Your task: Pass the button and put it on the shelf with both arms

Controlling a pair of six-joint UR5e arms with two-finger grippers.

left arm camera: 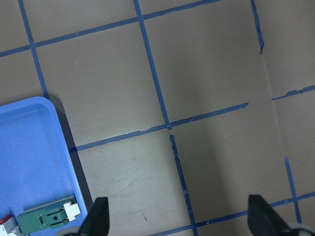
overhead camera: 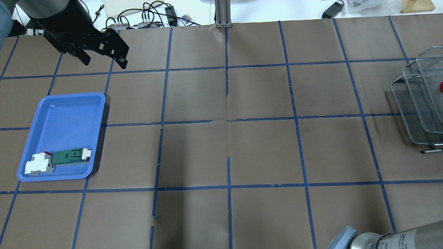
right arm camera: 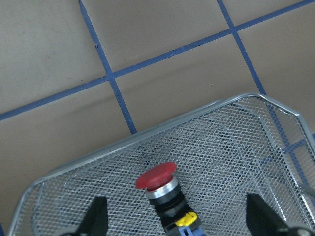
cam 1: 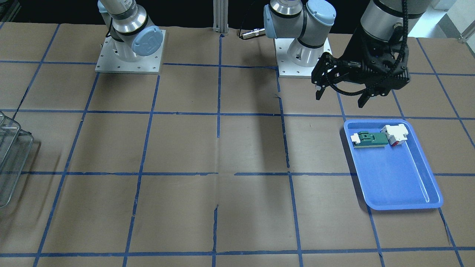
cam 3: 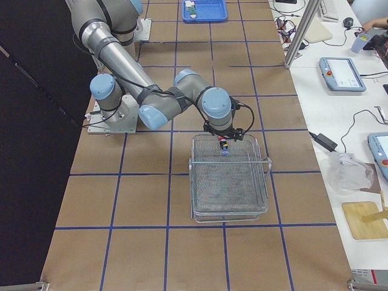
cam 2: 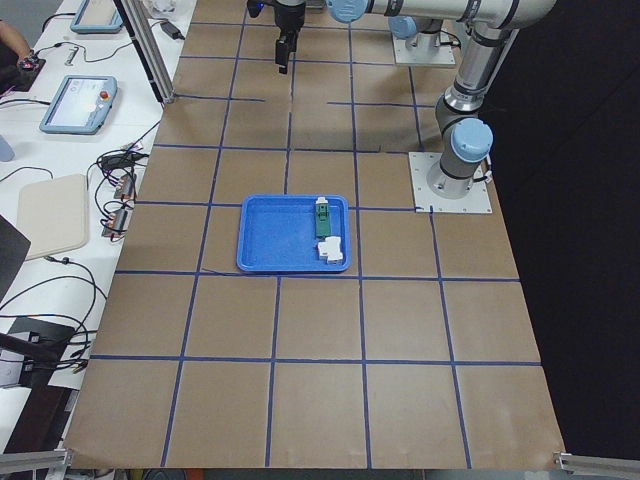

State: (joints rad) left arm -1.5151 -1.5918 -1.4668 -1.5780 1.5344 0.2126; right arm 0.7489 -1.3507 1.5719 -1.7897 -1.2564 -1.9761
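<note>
Red-capped button (right arm camera: 156, 178) lies on the wire shelf (right arm camera: 236, 147) between the spread fingers (right arm camera: 98, 217) of the right hand (right arm camera: 177, 219); a straight lift should clear it. Left hand (left arm camera: 178, 219) open, empty.

Red-capped button (right arm camera: 156, 177), silver mesh shelf (right arm camera: 147, 136), blue tray (cam 1: 400, 178)

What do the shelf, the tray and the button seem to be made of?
The shelf looks like bare metal: silvery fine mesh on a wire rim. The tray is probably plastic: even blue, glossy glints. The button has a smooth red cap, likely plastic, over a shiny, metal-looking collar.
</note>
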